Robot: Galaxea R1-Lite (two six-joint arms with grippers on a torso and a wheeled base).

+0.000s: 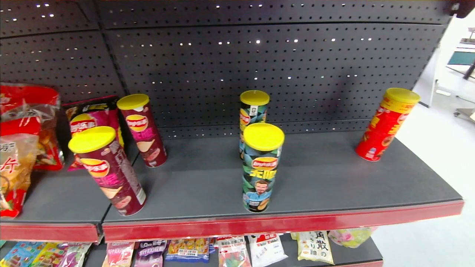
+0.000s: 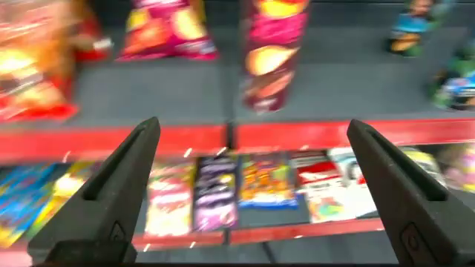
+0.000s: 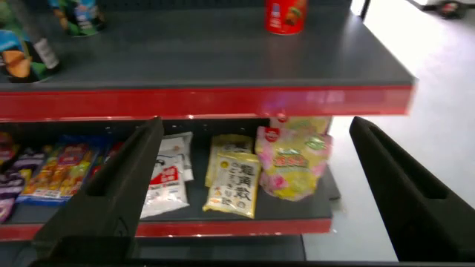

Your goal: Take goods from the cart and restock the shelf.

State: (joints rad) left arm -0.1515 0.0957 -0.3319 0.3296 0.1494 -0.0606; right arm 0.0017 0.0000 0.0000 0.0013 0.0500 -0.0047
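Note:
The dark shelf (image 1: 326, 178) with a red front edge carries several chip cans with yellow lids. Two maroon cans (image 1: 111, 170) (image 1: 143, 129) stand at the left, two green-black cans (image 1: 261, 167) (image 1: 253, 111) in the middle, one behind the other. A red can (image 1: 386, 124) stands at the far right. My left gripper (image 2: 252, 185) is open with nothing in it, in front of the shelf's red edge (image 2: 297, 137), facing a maroon can (image 2: 271, 52). My right gripper (image 3: 256, 185) is open with nothing held, below the red can (image 3: 286, 15).
Snack bags (image 1: 26, 144) crowd the shelf's left end. A lower shelf (image 1: 356, 254) holds several snack packets (image 3: 237, 174). Bare shelf surface lies between the middle cans and the red can. Open floor (image 1: 438, 148) lies past the shelf's right end.

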